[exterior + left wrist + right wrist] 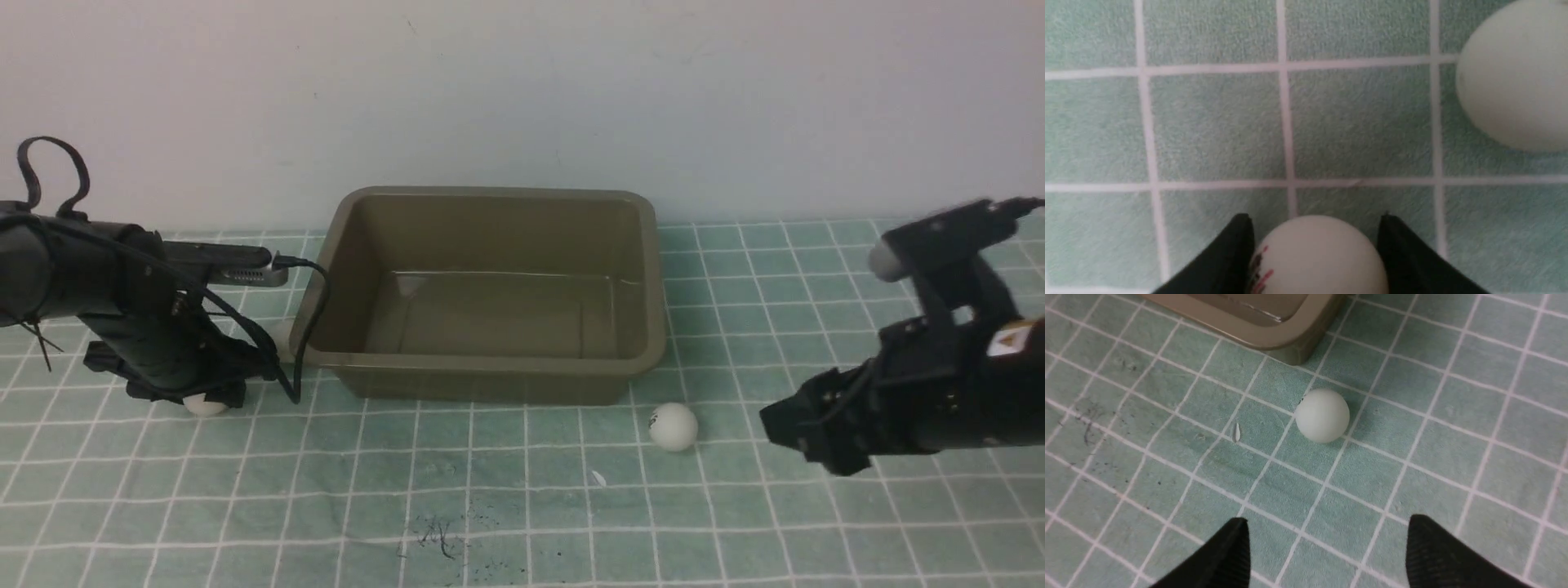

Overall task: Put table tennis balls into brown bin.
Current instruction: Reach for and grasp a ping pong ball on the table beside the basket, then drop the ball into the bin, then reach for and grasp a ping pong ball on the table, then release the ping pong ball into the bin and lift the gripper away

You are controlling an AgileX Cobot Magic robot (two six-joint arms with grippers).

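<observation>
The left gripper (206,390) is closed narrowly on the held ball (1318,257), with both fingers (1229,257) against its sides, low over the table (522,523). The main risk is the grip. The ball is smooth and round and seems caught near the fingertips, so a quick lift could squeeze it out and send it rolling.

A loose ball (1515,77) lies just ahead of this gripper, between it and the bin (490,363). A low swing toward the bin could knock that ball away or strike the wall, since the rim stands above the gripper.

The right gripper (1327,547) is spread wide and empty. The third ball (1323,415) sits ahead of its fingertips, near the bin's corner, and a careless approach could nudge it off. The bin holds 0 balls.
</observation>
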